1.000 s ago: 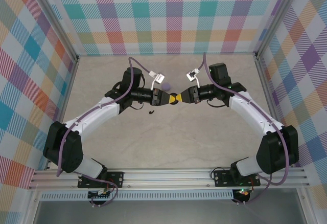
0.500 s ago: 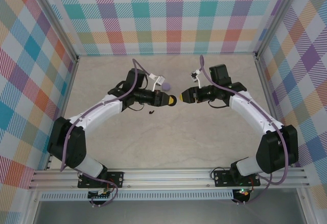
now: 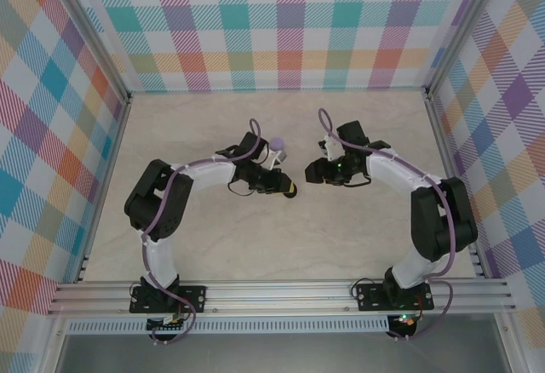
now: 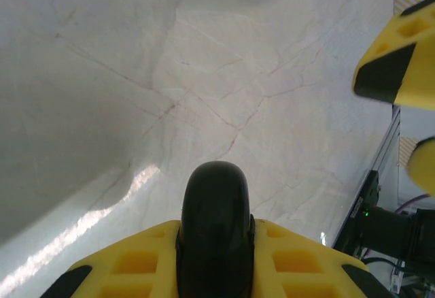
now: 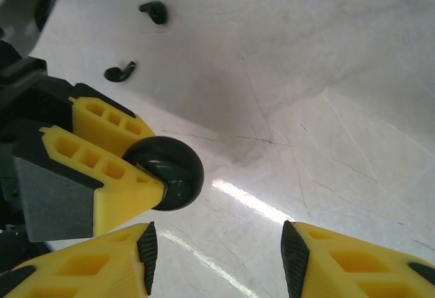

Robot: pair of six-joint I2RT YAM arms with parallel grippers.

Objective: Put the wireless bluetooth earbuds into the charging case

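My left gripper (image 3: 288, 190) is shut on a round black charging case (image 4: 216, 196), which sticks out past its yellow fingers (image 5: 102, 148). The case (image 5: 170, 172) hangs just above the pale marble table. My right gripper (image 5: 217, 247) stands open a short way to the right of the case, with nothing between its pads, and is not touching it. In the top view the right gripper (image 3: 312, 171) faces the left one across a small gap. Two tiny black earbuds (image 5: 155, 12) (image 5: 119, 73) lie on the table beyond the left gripper.
A round lilac case (image 3: 277, 143) sits on the table just behind the left wrist. Checked walls close the table (image 3: 255, 245) off at the back and both sides. A metal rail (image 3: 281, 292) runs along the near edge by the arm bases.
The right gripper has let go of the black case, opened and backed off to the right. The left gripper has kept the case and carried it a little nearer. Both arms have folded inward.
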